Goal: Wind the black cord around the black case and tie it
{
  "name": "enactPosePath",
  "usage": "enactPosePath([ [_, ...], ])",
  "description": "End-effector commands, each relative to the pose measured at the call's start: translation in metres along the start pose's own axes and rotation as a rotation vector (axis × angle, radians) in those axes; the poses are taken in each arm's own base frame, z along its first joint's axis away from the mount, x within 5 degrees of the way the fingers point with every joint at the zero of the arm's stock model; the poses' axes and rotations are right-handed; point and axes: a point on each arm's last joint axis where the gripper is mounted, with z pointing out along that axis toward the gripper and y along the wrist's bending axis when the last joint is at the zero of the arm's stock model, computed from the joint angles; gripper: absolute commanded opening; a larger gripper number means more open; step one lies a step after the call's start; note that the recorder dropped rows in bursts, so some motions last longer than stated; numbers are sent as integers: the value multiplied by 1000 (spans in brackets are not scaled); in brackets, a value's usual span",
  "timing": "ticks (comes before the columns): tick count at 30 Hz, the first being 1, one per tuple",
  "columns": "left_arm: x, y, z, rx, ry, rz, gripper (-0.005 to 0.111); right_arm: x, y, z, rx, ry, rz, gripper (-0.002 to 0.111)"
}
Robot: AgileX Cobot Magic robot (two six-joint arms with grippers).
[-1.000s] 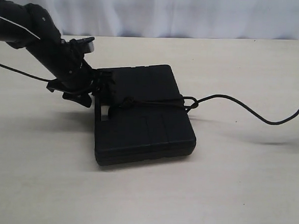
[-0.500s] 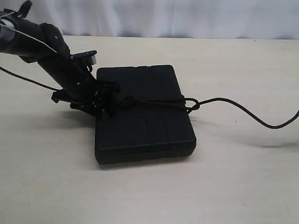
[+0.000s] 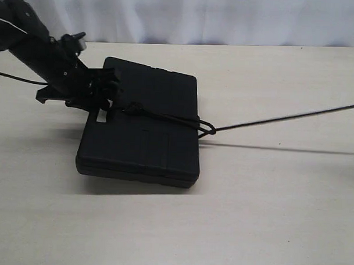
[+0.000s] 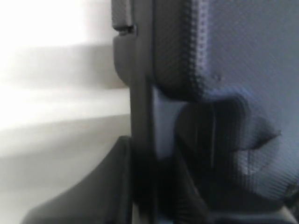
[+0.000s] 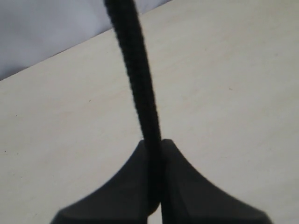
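Right pincer (image 5: 153, 156) is pinching the taut black cord (image 3: 270, 120); left pincer (image 3: 105, 93), cannot tell; overpulling is risking dragging the black case (image 3: 148, 137).

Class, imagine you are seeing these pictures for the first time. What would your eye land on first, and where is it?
The black case fills the middle of the pale table, with the black cord crossing its top and running taut off to the right. The left gripper sits at the case's left edge, by the slot handle. In the right wrist view, the right gripper is pinched shut on the cord.
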Motion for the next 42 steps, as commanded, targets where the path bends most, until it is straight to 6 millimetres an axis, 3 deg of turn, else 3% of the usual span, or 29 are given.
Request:
enactPosePath([
  [1, -3, 5, -18, 23, -10, -31, 0, 0, -28, -7, 78, 5, 56, 4],
  [12, 7, 14, -8, -2, 16, -27, 0, 31, -47, 21, 88, 158, 56, 4],
  [18, 5, 9, -6, 8, -12, 14, 0, 31, -49, 25, 91, 135, 140, 4],
  [23, 5, 1, 5, 4, -39, 45, 16, 28, -45, 26, 44, 108, 157, 5],
  [27, 10, 5, 28, -10, 7, 32, 35, 28, -39, 26, -15, 107, 137, 21],
  [31, 9, 7, 31, -16, -5, 2, 47, 27, -37, 25, -33, 104, 136, 51],
  [33, 5, 5, 25, -10, -15, 8, 51, 25, -36, 23, -33, 97, 133, 68],
  [36, -2, -1, 10, 8, -28, 48, 53, 20, -34, 19, -29, 77, 122, 81],
  [39, -10, -5, -13, 22, -73, 67, 52, 11, -31, 9, -14, 48, 83, 77],
  [41, -18, -9, -40, 14, -133, 111, 52, 1, -23, -3, -13, 63, -2, 68],
  [42, -21, -12, -58, -2, -176, 148, 50, -5, -16, -11, -22, 101, 46, 63],
])
